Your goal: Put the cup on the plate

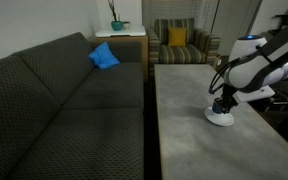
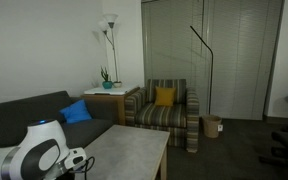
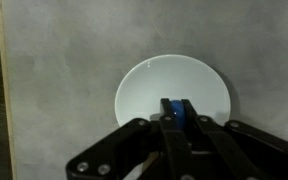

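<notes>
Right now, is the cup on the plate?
Over the plate, at least: wrist view shows the cup clamped in the gripper with the plate's white disc behind it. Whether it rests on it, cannot tell.

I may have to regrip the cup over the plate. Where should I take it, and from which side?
Take the cup by its wall at the rim, from straight above, one jaw inside, one outside. The gripper seems to pinch that blue wall so now, above the plate. The handle is hidden, so which side to avoid I cannot tell.
</notes>
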### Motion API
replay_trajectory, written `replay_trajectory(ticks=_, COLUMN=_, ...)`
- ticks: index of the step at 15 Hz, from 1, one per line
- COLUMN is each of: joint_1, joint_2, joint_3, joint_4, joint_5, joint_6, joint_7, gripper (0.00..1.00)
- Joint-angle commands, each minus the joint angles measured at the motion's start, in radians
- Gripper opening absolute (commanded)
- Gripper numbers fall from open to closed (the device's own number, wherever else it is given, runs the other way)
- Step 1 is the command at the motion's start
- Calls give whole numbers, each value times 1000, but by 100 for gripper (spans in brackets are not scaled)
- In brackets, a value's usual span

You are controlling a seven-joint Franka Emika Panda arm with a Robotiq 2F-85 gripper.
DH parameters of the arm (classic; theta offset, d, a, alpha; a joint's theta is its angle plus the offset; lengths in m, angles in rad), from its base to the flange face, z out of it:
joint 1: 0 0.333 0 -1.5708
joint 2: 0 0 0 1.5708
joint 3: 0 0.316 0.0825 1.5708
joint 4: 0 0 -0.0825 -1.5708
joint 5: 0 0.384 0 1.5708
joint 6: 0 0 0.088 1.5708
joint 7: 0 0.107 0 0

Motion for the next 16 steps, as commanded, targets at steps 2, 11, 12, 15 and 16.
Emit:
replay_trajectory(ticks=2, joint_1=-25, joint_2=-7, joint_3=15, joint_4=-13, joint_5=20, joint_6=-16, joint_7=11, gripper=3)
replay_trajectory(ticks=11, joint_1=-66, joint_2=2, joint_3=67, joint_4=-1, joint_5=42, joint_6=-45, joint_7=-20, gripper=3)
replay_trajectory(ticks=12, joint_1=-68, joint_2=2, joint_3=72, joint_4=-1, joint_5=43, joint_6=-51, joint_7=-22, gripper=3)
replay_trajectory(ticks=15, joint_1=-71, joint_2=2, joint_3=82, joint_4=-2, joint_5=48, joint_6=-64, joint_7=-22, gripper=3)
replay_trajectory(ticks=16, joint_1=-69, joint_2=2, joint_3=78, joint_4=-2, joint_5=51, joint_6=-68, joint_7=-14, gripper=3)
